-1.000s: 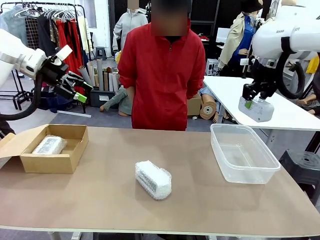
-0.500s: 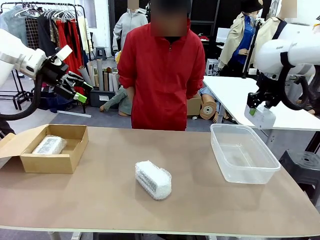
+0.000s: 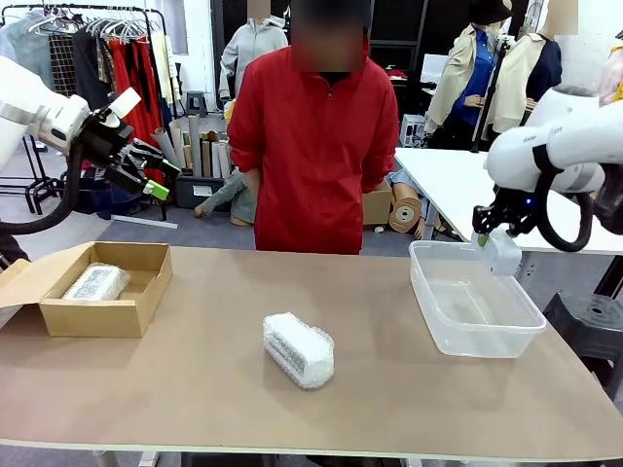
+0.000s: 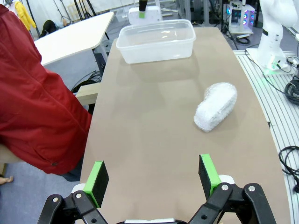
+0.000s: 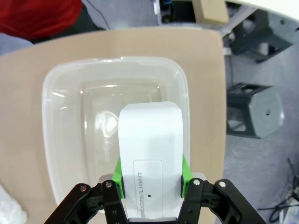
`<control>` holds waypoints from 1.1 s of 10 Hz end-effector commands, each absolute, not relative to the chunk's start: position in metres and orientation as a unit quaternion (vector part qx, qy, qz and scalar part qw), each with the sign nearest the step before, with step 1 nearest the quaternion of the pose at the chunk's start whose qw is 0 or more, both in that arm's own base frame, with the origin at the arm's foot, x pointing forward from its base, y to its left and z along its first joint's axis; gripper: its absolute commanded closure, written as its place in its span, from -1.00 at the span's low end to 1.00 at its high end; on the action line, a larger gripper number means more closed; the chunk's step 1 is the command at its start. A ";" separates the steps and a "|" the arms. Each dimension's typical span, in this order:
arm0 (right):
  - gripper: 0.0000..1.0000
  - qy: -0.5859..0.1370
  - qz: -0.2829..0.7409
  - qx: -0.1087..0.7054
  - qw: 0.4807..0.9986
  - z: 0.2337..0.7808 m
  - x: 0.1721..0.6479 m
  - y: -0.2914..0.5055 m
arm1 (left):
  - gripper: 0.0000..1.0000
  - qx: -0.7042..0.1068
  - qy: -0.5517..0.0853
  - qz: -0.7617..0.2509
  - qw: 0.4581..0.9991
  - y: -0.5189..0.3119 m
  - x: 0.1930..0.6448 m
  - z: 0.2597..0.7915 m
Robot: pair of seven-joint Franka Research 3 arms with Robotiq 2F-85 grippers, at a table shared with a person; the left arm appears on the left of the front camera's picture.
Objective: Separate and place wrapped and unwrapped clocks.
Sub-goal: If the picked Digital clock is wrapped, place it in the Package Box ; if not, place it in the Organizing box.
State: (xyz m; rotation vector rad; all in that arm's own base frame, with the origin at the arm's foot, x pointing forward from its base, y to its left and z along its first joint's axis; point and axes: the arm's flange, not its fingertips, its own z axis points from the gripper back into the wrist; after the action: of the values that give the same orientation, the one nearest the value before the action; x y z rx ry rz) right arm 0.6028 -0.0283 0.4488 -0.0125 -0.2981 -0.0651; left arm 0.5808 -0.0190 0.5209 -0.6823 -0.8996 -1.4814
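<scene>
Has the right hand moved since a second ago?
Yes. The right hand, holding the clock, has dropped to the tub's far rim.

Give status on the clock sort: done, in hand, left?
Done: one bubble-wrapped clock lies in the cardboard box. In hand: the right gripper holds the bare white clock over the clear plastic tub, not yet released. Left: the second bubble-wrapped clock sits mid-table; the left gripper hangs open and empty.
</scene>
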 end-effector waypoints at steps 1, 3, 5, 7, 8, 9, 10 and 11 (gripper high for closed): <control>1.00 -0.158 -0.043 -0.032 0.986 0.432 0.577 -0.019 | -1.00 -0.292 -0.389 -0.639 0.595 -0.018 0.580 0.523; 1.00 -0.150 -0.044 -0.040 0.987 0.414 0.571 -0.017 | -1.00 -0.292 -0.389 -0.639 0.595 -0.018 0.580 0.523; 1.00 -0.140 -0.037 -0.043 0.989 0.400 0.573 -0.011 | -1.00 -0.292 -0.389 -0.639 0.595 -0.018 0.580 0.523; 1.00 -0.132 -0.032 -0.043 0.990 0.384 0.580 0.001 | -1.00 -0.292 -0.389 -0.639 0.595 -0.018 0.580 0.523; 1.00 -0.127 -0.029 -0.043 0.990 0.376 0.580 0.009 | -1.00 -0.292 -0.389 -0.639 0.595 -0.018 0.580 0.523; 1.00 -0.124 -0.026 -0.045 0.991 0.373 0.581 0.014 | -1.00 -0.292 -0.389 -0.639 0.595 -0.018 0.580 0.523; 1.00 -0.125 -0.029 -0.049 0.991 0.368 0.585 0.017 | -1.00 -0.292 -0.389 -0.639 0.595 -0.018 0.580 0.523; 1.00 -0.122 -0.031 -0.050 0.991 0.363 0.587 0.019 | -1.00 -0.292 -0.389 -0.639 0.595 -0.018 0.580 0.523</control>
State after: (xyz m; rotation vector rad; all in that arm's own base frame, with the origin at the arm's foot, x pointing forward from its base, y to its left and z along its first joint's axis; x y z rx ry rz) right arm 0.5797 0.0155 0.3607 -0.0712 -0.2188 -0.0284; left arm 0.5808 -0.0191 0.5209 -0.6824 -0.8996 -1.4816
